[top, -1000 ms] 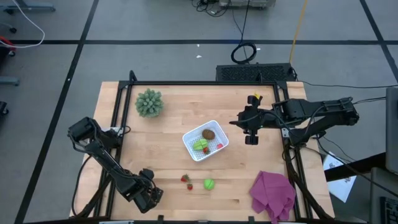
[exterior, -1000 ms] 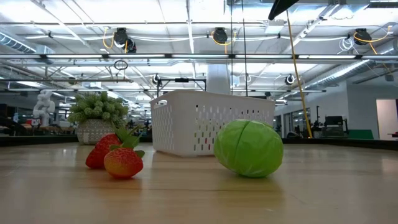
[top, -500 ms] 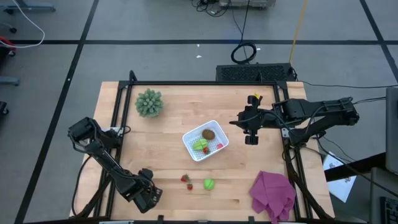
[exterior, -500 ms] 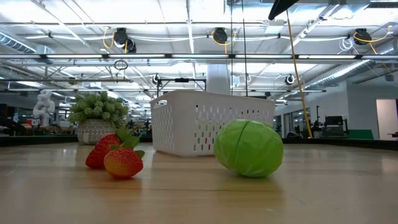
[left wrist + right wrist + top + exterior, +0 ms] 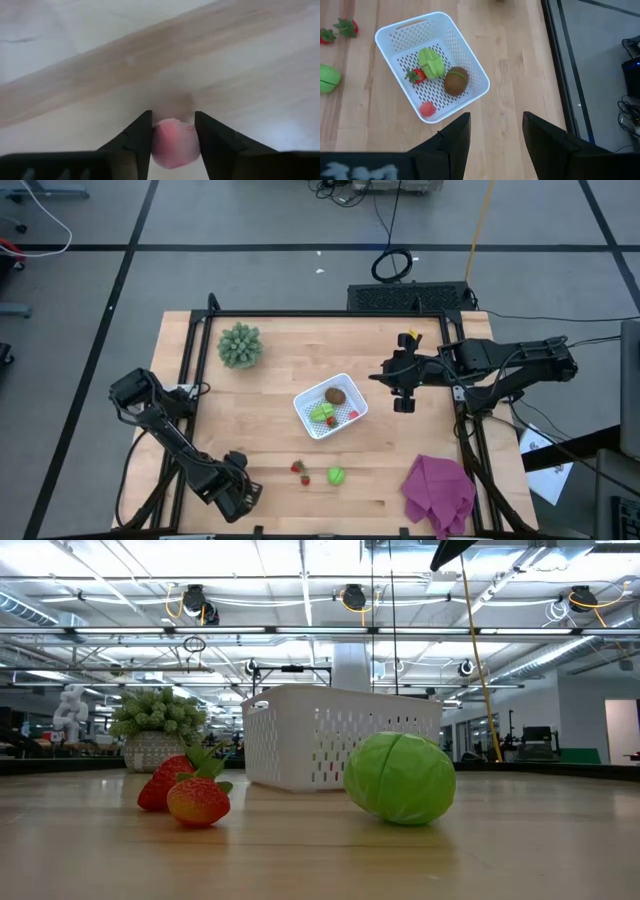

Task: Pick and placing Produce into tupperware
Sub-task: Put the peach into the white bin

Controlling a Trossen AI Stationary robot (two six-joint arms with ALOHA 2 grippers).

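The white tupperware [image 5: 330, 406] sits mid-table and holds a brown round piece [image 5: 456, 81], a green leafy piece [image 5: 432, 62], a strawberry [image 5: 416, 75] and a pink-red ball [image 5: 427, 108]. Two strawberries [image 5: 300, 470] and a round green piece [image 5: 336, 476] lie on the wood near the front edge. At the near left corner my left gripper [image 5: 238, 492] points down, shut on another pink-red ball [image 5: 174, 142]. My right gripper [image 5: 404, 402] hangs open above the table, right of the tupperware, with nothing between its fingers [image 5: 452, 137]. My left gripper pinches the pink-red ball between its two fingers, one finger [image 5: 140, 135] on each of two opposite sides [image 5: 159, 140]. The fingers come from above, pointing down at the tabletop. Whether the ball still rests on the wood I cannot tell.
A spiky green plant [image 5: 240, 345] stands at the far left of the table. A purple cloth [image 5: 438, 492] lies crumpled at the near right corner. A black frame [image 5: 190, 360] runs along the table's sides.
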